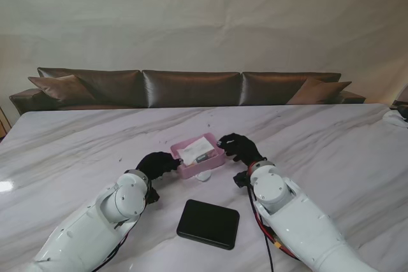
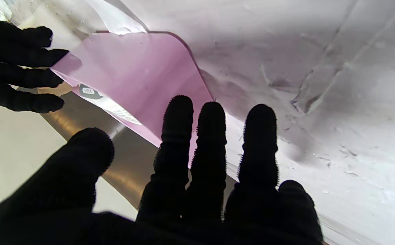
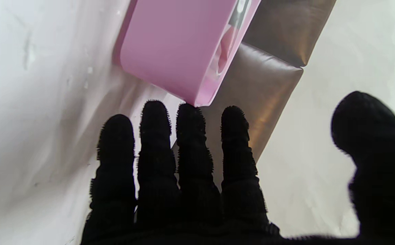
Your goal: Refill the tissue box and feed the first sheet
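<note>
The pink tissue box (image 1: 201,155) sits mid-desk (image 1: 331,151), open-topped, with a white tissue pack (image 1: 196,149) inside. The left hand (image 1: 157,165) touches its near-left corner and the right hand (image 1: 240,147) its right end; both hands' fingers (image 3: 190,143) are spread, grasping nothing. A black lid (image 1: 208,223) lies nearer to me.

White marble-veined table (image 1: 331,151), glossy. Black flat rectangular case (image 1: 208,223), lying on the near part of the table. Brown leather sofa (image 1: 191,87) beyond the far edge, a cushion (image 1: 62,87) at each end.
</note>
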